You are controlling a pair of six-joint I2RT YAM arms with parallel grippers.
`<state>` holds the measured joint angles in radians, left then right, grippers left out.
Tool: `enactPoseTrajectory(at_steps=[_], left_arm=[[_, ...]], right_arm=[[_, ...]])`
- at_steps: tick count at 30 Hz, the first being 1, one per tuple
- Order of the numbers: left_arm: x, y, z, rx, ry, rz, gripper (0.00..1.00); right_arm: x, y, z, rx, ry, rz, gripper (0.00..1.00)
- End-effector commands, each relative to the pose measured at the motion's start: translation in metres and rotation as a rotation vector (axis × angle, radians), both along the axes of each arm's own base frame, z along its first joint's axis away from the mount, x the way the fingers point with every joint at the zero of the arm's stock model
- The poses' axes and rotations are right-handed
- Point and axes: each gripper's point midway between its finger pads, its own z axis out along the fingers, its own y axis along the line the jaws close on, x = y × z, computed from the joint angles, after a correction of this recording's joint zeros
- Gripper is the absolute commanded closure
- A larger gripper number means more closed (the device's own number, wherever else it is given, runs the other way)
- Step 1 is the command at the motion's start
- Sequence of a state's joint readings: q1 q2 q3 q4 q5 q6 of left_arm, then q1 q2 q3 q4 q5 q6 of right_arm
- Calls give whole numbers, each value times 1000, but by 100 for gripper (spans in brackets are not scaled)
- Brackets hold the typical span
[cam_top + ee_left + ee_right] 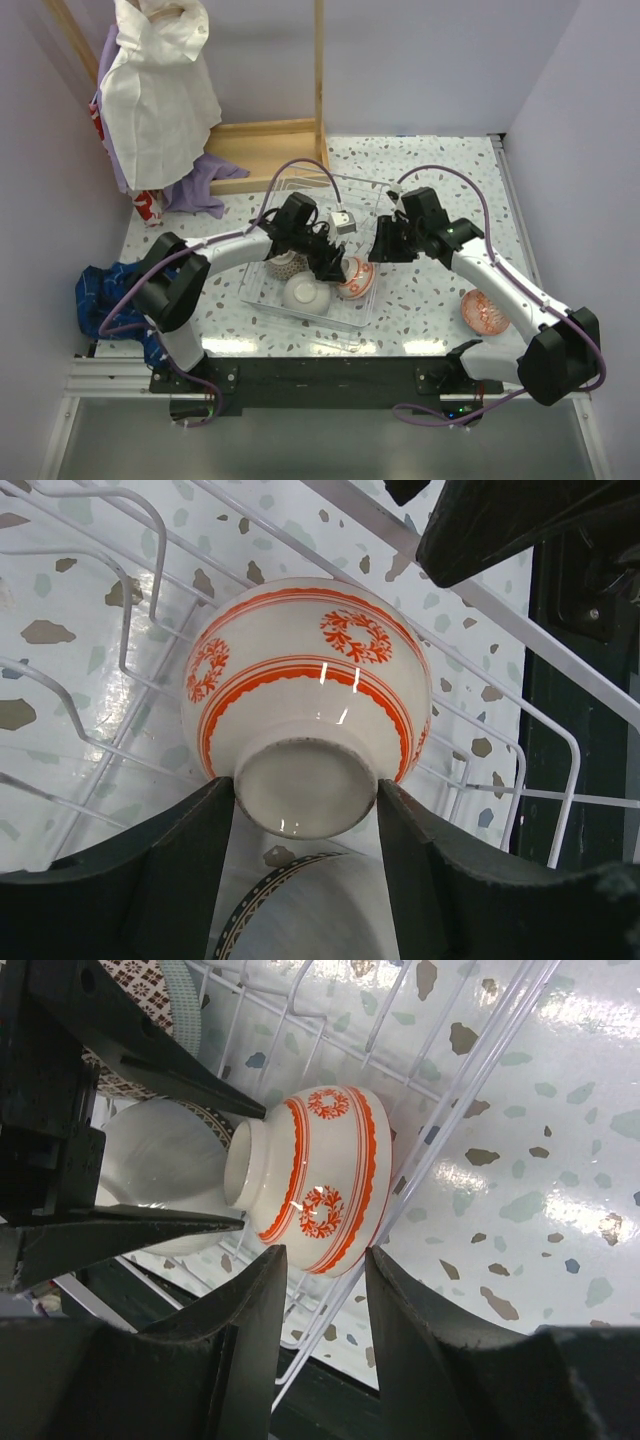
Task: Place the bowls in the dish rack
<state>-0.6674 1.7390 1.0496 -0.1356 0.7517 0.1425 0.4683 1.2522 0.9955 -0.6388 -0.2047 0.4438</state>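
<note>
- One terrazzo-speckled table (430, 170) carries everything.
- One wooden frame (270, 140) stands at the far left corner, with one white cloth (155, 90) draped over it and one purple cloth (200, 185) at its foot.
- One dish rack (300, 190) of thin wire sits mid-table, just ahead of the two arms.
- One blue cloth (100, 290) lies at the table's left edge.
- Four bowls in all: three in the rack and one outside it.
- One orange-banded bowl (310, 695) rests tilted on its side at the rack's right edge, foot ring towards the left gripper.
- One plain white bowl (306, 292) lies upside down just left of it, a dark patterned band along its rim.
- One brown-patterned bowl (285, 266) is tucked behind the white one, mostly hidden by the left arm.
- One red-patterned bowl (486, 311) sits on the table, well apart from the rack, beside the right arm.
- Left gripper (305, 815): jaws apart, one finger on either side of the orange-banded bowl's foot; whether the pads touch it cannot be told.
- Right gripper (325, 1290): jaws partly apart, hovering above the same bowl and gripping nothing.
</note>
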Motion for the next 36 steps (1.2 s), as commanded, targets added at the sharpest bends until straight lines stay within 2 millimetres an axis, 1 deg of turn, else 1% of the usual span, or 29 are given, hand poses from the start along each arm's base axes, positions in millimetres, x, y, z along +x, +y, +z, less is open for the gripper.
enactPoseTrajectory(at_steps=[1, 4, 7, 10, 12, 16, 17, 18, 19, 20, 21, 25, 27, 28, 32, 34, 36], left_arm=[[9, -17, 26, -93, -51, -54, 39], [6, -19, 31, -116, -45, -60, 44], [3, -21, 34, -132, -33, -74, 57], [1, -22, 38, -140, -30, -84, 63], [1, -22, 45, -137, -37, -90, 66], [6, -18, 54, -102, -76, -92, 66], [4, -13, 48, -61, -70, -98, 66], [8, -13, 53, -52, -88, -101, 66], [8, -11, 52, -33, -90, -103, 66], [8, -5, 46, 11, -85, -106, 66], [11, -5, 49, 20, -99, -102, 67], [16, 1, 50, 67, -125, -89, 67], [20, 4, 44, 117, -133, -81, 67], [20, 5, 36, 143, -116, -85, 67], [24, 13, 19, 252, -113, -83, 69], [26, 14, 12, 286, -124, -78, 68], [25, 10, 9, 307, -136, -85, 66]], right_arm=[[12, 3, 10, 10, -43, -2, 58], [15, 3, 11, 11, -46, -3, 59], [17, 4, 12, 16, -52, -7, 59], [18, 3, 13, 12, -62, -5, 59], [18, 0, 16, 3, -69, -3, 59], [20, -4, 20, -10, -91, 5, 59], [20, -4, 22, -9, -98, 5, 59], [22, -5, 22, -11, -102, 1, 59], [22, -6, 22, -8, -103, -3, 59], [22, -6, 21, -8, -103, -4, 59], [22, -7, 22, -6, -108, -8, 59], [21, -10, 18, -4, -99, -16, 58], [22, -11, 18, -4, -101, -21, 58], [22, -11, 18, -3, -100, -21, 59], [24, -11, 19, 1, -103, -22, 59], [26, -11, 19, 2, -106, -24, 58], [26, -10, 20, 2, -109, -20, 58]])
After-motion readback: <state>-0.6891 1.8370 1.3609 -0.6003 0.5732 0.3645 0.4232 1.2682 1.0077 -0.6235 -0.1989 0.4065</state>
